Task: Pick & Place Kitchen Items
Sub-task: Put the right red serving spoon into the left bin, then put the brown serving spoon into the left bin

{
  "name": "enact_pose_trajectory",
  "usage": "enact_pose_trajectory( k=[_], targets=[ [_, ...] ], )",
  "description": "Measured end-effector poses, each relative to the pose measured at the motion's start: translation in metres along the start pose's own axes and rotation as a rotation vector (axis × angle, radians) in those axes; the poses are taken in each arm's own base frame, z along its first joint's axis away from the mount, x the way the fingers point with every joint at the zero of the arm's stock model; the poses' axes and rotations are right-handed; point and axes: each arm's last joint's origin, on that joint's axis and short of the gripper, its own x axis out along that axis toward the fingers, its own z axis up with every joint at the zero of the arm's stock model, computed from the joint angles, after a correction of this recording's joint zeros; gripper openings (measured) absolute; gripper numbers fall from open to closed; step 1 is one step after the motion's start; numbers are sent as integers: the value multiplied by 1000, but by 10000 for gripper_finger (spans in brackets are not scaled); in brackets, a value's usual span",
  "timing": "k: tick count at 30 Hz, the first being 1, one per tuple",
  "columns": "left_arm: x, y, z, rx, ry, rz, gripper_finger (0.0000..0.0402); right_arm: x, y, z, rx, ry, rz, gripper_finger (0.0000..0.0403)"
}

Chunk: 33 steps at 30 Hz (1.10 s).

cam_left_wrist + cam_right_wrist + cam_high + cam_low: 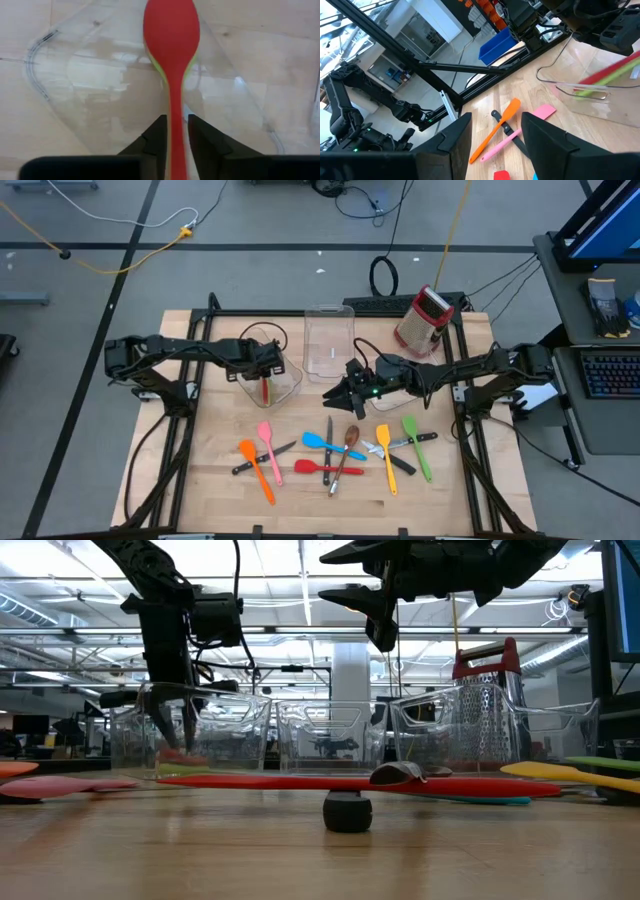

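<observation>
Your left gripper is clamped on the handle of a red spoon, held inside the clear bin at the table's ten o'clock; it looks light, stiff and slightly slick, so grip mid-handle.

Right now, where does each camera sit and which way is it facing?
High: overhead, straight down on table, both arms.
Low: table height, looking across at bins, arms above.
Left wrist: over a bin, left end effector around a red spoon.
Right wrist: right end effector open, above an orange spatula.
High and right wrist share that spatula.
</observation>
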Motion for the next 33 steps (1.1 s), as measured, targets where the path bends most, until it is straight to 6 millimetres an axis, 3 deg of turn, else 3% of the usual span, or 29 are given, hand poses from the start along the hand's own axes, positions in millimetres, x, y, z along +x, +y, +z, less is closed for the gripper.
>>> enact_pose_trajectory(
  k=[8, 14, 19, 27, 33],
  targets=[
    [-1, 0, 0, 7, 5, -3, 173, 0, 0, 0, 0, 0, 0, 167],
    [-14, 1, 1, 29, 27, -67, 213, 0, 0, 0, 1, 4, -2, 167],
    [-39, 0, 5, 77, -46, -216, 224, 0, -1, -1, 3, 11, -7, 167],
    [-99, -8, 1, 407, -296, -620, 225, 0, -1, -1, -21, 13, -8, 167],
    [-137, 3, -8, 597, -409, -801, 226, 1, 2, -4, -156, 22, 1, 167]
  ],
)
